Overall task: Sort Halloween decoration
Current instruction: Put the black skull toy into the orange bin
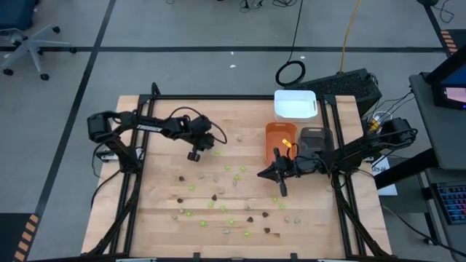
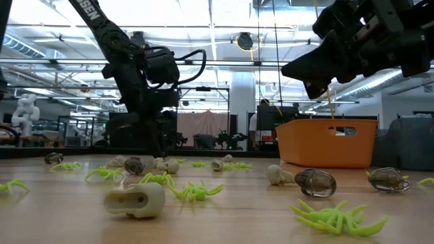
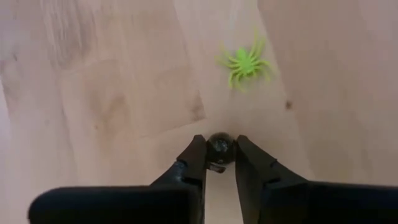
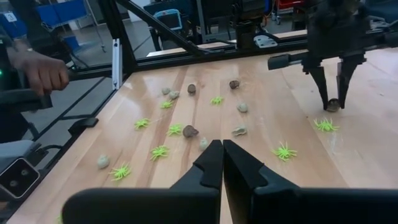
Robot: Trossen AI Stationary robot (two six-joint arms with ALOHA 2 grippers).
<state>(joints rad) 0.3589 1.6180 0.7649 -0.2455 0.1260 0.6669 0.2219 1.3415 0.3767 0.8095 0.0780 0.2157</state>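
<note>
Halloween decoration (image 1: 218, 196): tiny lime-green spiders, dark brown and pale pieces, scattered loose across wooden table (image 1: 160, 225), unsorted. One dark brown piece (image 3: 219, 145) pinched between fingers of left gripper (image 3: 219, 163), low over table beside green spider (image 3: 245, 63), likely mid-pick. Right gripper (image 4: 222, 163) fingers pressed together, empty, hovering near orange tray (image 1: 279, 138); white tray (image 1: 295, 104) and grey tray (image 1: 315, 137) alongside, probably sorting bins. Person's hand (image 4: 42, 71) beyond table edge.

Bright overhead light, glare on table (image 4: 149, 93), left wrist view soft, foreground blurred low
</note>
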